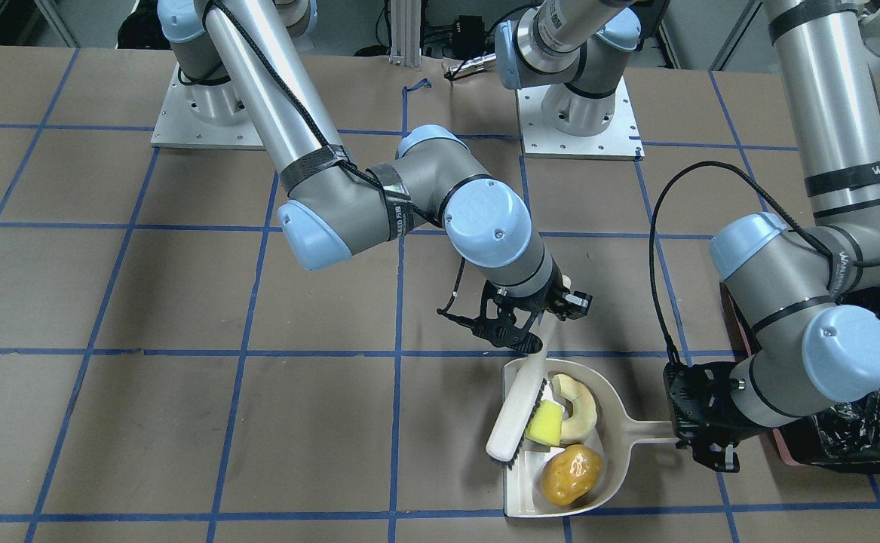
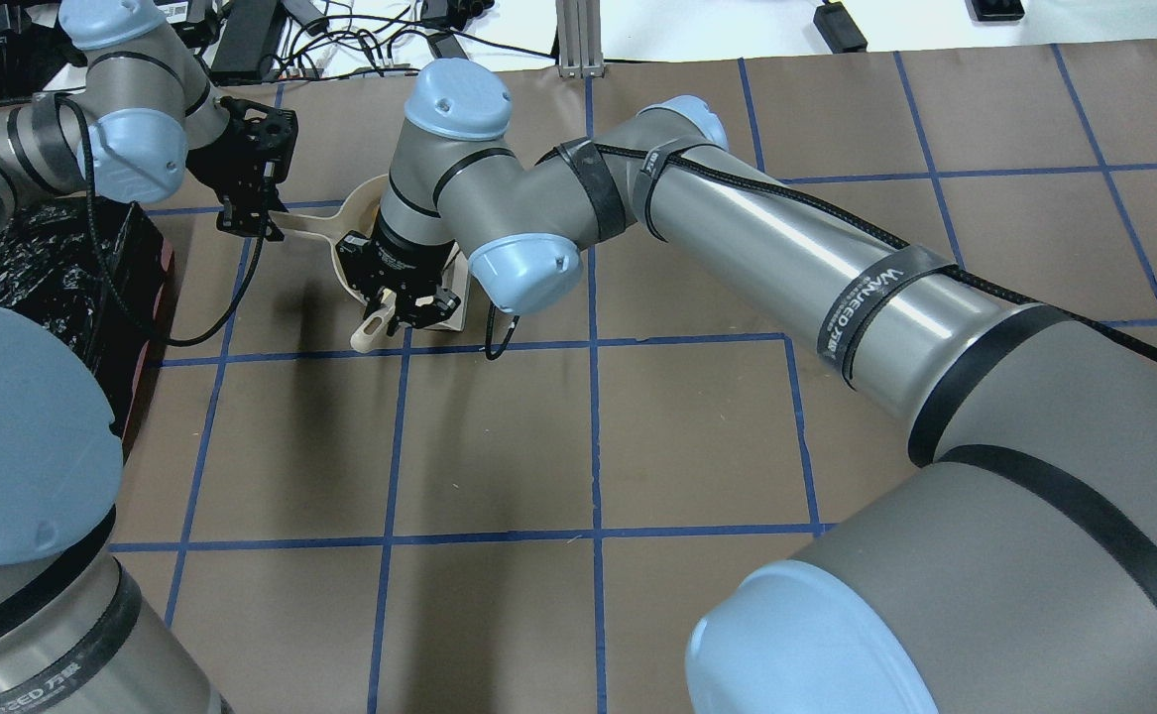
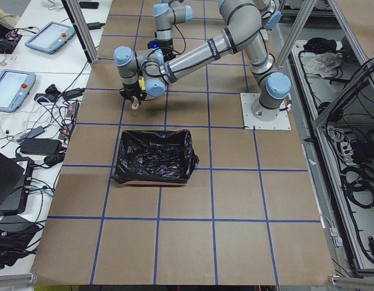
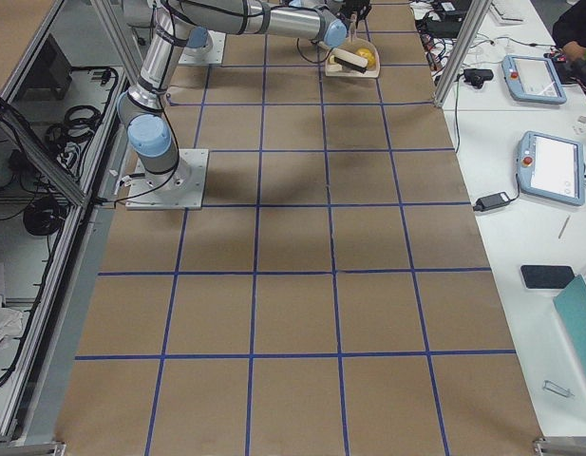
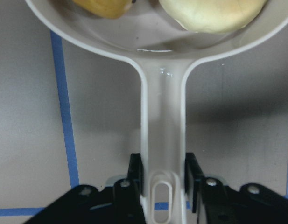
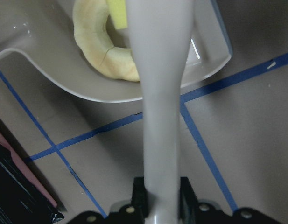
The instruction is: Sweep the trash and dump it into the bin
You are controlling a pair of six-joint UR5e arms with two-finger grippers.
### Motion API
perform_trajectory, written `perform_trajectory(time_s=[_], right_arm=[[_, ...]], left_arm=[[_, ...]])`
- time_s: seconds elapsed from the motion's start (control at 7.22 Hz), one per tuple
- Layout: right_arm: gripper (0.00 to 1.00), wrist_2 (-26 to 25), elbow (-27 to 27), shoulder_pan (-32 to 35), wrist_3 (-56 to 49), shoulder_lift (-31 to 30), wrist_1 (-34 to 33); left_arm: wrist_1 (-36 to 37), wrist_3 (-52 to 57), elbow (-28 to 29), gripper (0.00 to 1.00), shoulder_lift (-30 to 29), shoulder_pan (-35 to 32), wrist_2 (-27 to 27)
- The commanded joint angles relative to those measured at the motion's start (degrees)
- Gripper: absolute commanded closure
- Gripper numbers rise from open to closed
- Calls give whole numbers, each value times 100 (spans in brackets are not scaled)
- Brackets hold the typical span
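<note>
The beige dustpan [image 1: 617,434] lies flat on the table and holds all the trash: the yellow sponge piece [image 1: 544,426], the pale melon slice [image 1: 581,411] and the golden-brown potato [image 1: 571,473]. My left gripper [image 1: 700,422] is shut on the dustpan handle [image 5: 162,140]. My right gripper [image 1: 530,320] is shut on the white brush handle [image 6: 160,93]. The brush head [image 1: 513,422] rests in the pan against the sponge. The bin [image 1: 873,426], lined with a black bag, stands just beyond my left arm, apart from the pan.
The bin also shows in the overhead view [image 2: 53,268] at the left table edge, and in the exterior left view [image 3: 153,156]. The brown table bears a blue tape grid. The arm bases [image 1: 579,113] stand at the back.
</note>
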Motion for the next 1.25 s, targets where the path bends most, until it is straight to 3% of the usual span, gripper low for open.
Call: perform_trajectory(time_s=[0.0, 0.69, 1.11], right_arm=[[100, 171, -70, 71, 390, -72, -146], [100, 557, -509, 343, 1137, -107, -156], [100, 515, -527, 274, 1148, -125, -271]], left_arm=[[0, 0, 0, 91, -1, 6, -9], [0, 0, 0, 91, -1, 15, -9], [8, 9, 0, 91, -1, 15, -17]])
